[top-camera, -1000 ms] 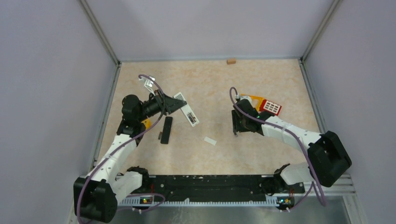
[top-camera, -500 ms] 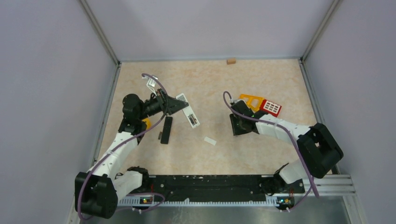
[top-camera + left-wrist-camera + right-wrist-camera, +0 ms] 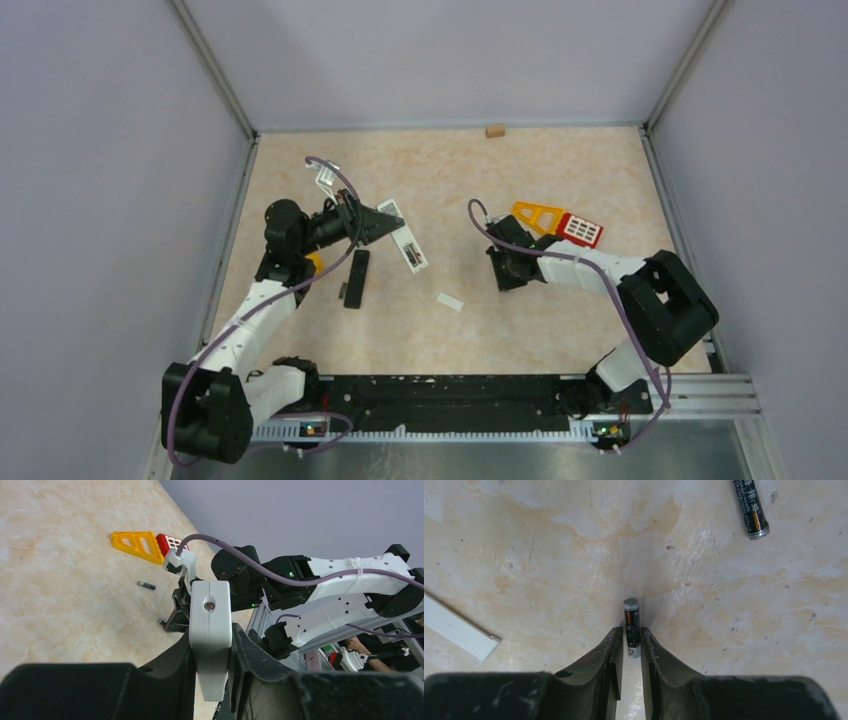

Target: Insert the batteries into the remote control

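Left hand [image 3: 378, 222] is clenched on a white slab-shaped plastic remote control [image 3: 405, 243]. It's held up off the beige marbled table [image 3: 560, 330] on the left side. From the wrist cam you're looking straight down the remote's narrow edge, with a black finger pressed against each flat face.

A bit nearer the arm bases, a black bar-shaped remote control [image 3: 356, 277] lies flat on the table with nothing gripping it. Moving right, there's a small flat white rectangular cover piece [image 3: 450, 301] lying by itself between the two arms.

Right hand [image 3: 631, 632] is down at the table surface. It's pinching a dark grey cylindrical battery with silver end caps [image 3: 631, 615], one finger against each side. That battery lies flat on the table, lengthwise between the fingers, and its far end pokes out past the fingertips.

A second dark battery with a silver tip [image 3: 750, 507] lies loose on the table, beyond the hand and off to its right, well apart from the gripped one.

Furthest right are an orange triangular plastic frame [image 3: 535, 214] and a red block with a white grid face [image 3: 580, 229]. They sit right up against each other, just behind the right arm.
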Robot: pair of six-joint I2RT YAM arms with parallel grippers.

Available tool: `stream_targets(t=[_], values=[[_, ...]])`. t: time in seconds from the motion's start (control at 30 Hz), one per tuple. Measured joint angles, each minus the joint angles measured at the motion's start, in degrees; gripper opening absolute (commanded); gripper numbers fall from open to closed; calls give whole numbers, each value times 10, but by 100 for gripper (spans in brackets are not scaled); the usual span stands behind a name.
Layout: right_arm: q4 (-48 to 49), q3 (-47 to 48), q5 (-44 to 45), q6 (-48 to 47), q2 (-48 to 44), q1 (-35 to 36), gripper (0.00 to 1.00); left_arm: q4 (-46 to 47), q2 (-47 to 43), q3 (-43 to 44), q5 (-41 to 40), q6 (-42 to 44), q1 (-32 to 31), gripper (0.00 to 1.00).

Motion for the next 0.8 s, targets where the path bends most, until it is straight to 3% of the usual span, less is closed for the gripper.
stream_targets(t=[0.03,0.07,0.27,0.4,0.63,0.8], values=[[1,2,0,-3,3,0,1,-2,0,0,0,2,0,0],[-1,5,1,-4,8,0,0,-4,0,0,-1,4,0,0],[1,16,16,-19,15,0,0,-17,15,14,-12,20,0,0],[28,13,-17,-52,-34,4,0,-19,38,27,-32,19,-1,0],[199,2,-94,-106,-212,47,0,-18,78,28,-56,-10,-3,0],[274,5,-118,-157,-236,106,0,22,94,28,-48,-49,-7,0]])
